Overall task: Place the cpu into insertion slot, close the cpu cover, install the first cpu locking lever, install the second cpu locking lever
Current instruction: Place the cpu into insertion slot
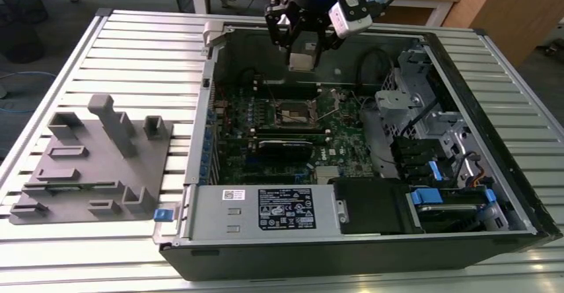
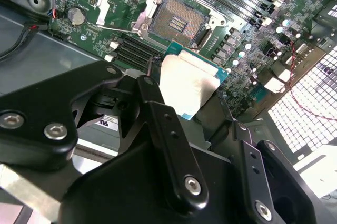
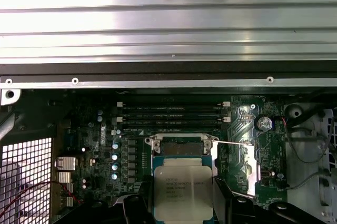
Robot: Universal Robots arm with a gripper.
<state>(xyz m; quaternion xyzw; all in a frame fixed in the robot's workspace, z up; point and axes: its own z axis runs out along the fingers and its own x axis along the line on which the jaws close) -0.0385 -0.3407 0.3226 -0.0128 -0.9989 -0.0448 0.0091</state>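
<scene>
The cpu point(image 3: 183, 190), a flat square chip with a dull silver top, faint grey print and a green edge, is held clamped between the fingers point(image 3: 138, 209) of the gripper point(image 1: 302, 57). It is raised over the empty insertion slot point(image 2: 176, 21) on the green circuit board point(image 1: 348, 141). A white printed label point(image 1: 284, 208) is seen on the computer case point(image 1: 352, 253).

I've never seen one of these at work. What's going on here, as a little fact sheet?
Setting: open computer case on a slatted metal table
Gripper: shut on the cpu
Cpu: held in the air over the board, not yet in the slot
Slot: uncovered, empty, contacts showing
Beside the case: grey block on the table
</scene>
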